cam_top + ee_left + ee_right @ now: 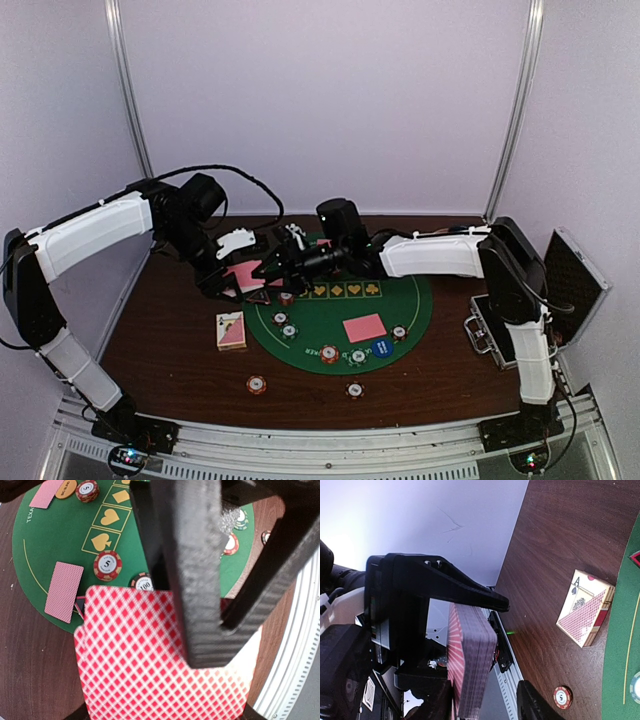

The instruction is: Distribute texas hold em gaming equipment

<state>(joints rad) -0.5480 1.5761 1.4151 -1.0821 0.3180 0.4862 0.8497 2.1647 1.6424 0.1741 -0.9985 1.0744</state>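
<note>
this was a robot test cell in a lab. plain white panels (330,100) held by slim metal posts (130,90) boxed in a brown wooden table (170,350). two white-shelled arms (90,235) were bolted to an aluminium rail (330,440) at its near edge, black cables (240,175) looping off them. a green felt mat (415,300) and poker chips (257,384) lay on the table.

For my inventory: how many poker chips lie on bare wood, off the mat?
2: an orange-red chip front-left of the mat, a second chip before its near edge; others may be hidden.
</note>
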